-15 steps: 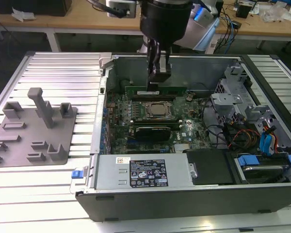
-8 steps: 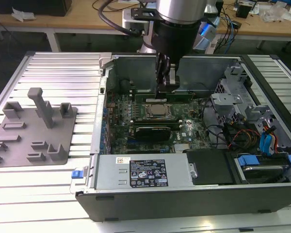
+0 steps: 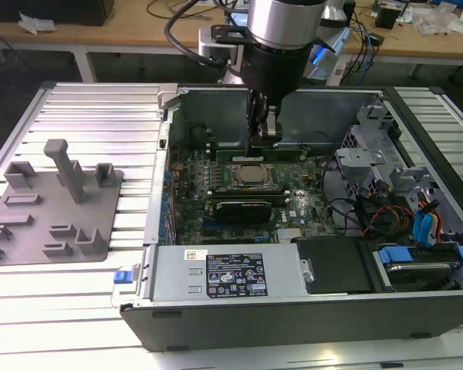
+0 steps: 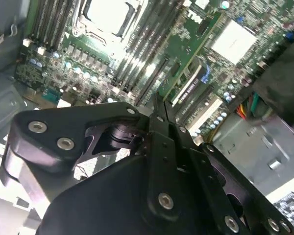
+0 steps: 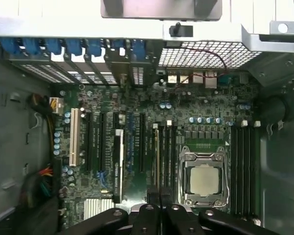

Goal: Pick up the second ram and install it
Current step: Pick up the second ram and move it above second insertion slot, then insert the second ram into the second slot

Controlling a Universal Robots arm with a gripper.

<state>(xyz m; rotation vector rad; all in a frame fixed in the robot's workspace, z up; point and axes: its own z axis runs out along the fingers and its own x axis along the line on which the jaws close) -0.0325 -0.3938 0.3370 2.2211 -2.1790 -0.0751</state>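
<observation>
Clamping second ram (image 4: 191,49), pincer (image 4: 160,110); grey parts tray (image 3: 100,202) in exterior view.

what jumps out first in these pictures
The robot arm reaches down into an open computer case mid exterior view, its shut gripper at a green ram stick standing beside the silver processor. At the exterior view's left, a grey fixture tray lies on the slatted table.

— You're in a robotics lab or workshop.
— Right: your open computer case (image 3: 293,320) sits on a slotted metal table (image 3: 85,108), and a wooden bench (image 3: 100,35) strewn with cables (image 3: 363,38) runs beyond its far edge.
</observation>
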